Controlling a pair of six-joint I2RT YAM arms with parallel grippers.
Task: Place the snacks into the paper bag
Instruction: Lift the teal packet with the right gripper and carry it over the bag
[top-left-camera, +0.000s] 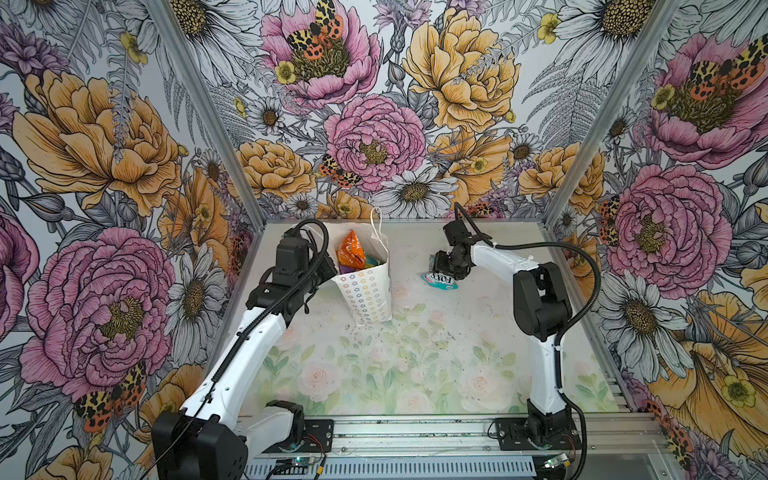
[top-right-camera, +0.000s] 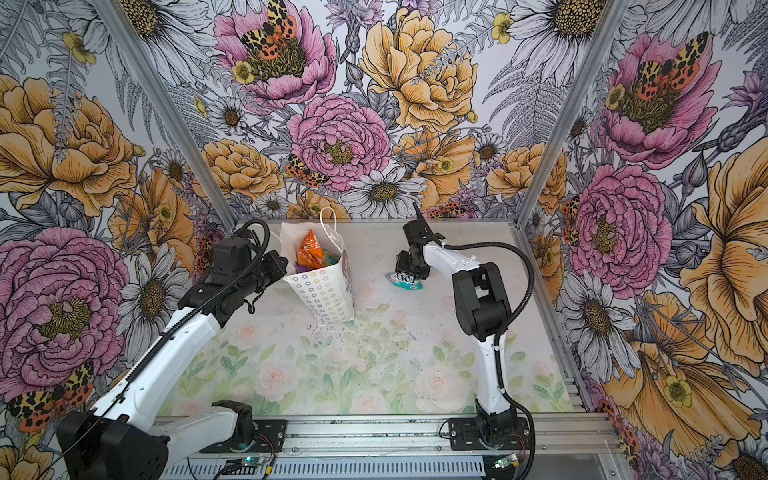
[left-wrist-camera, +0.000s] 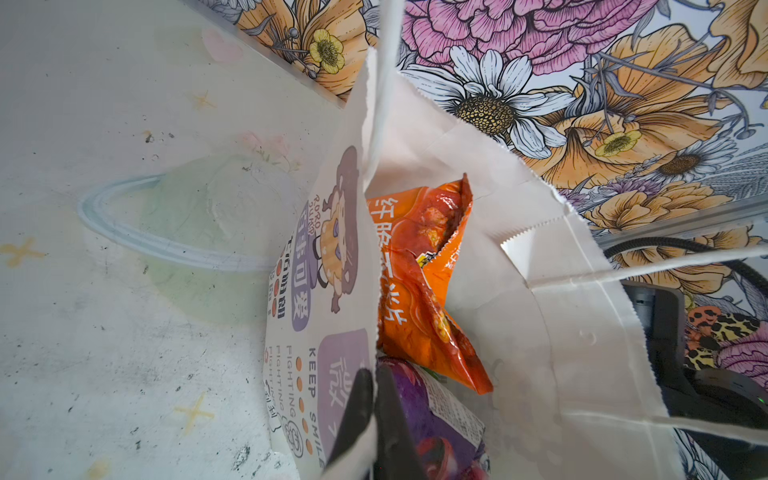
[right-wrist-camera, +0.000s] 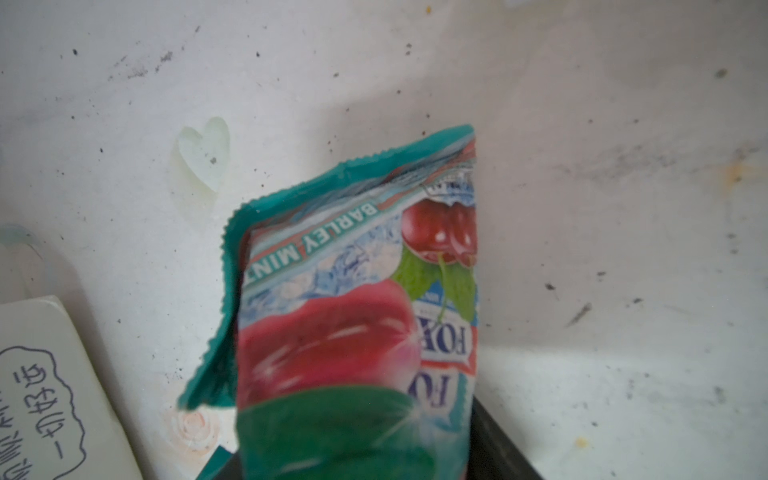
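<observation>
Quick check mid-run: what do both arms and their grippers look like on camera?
Both match: left arm and right arm have white link shells with bulky black joint housings. A black ribbed cable conduit runs along each, tied with white zip ties on the right one. The left gripper has slim matte-black fingers; the right gripper is black too. No markings legible.

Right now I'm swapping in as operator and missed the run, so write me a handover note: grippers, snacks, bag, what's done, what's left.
Left gripper: shut on the rim of the paper bag, which stands upright and open.
Right gripper: around the teal packet on the table, right of the bag; can't tell if it's clamped.
Done: orange packet and purple packet, at least, are in the bag.
Left: lift the teal packet and drop it in; no other loose snacks visible.
</observation>
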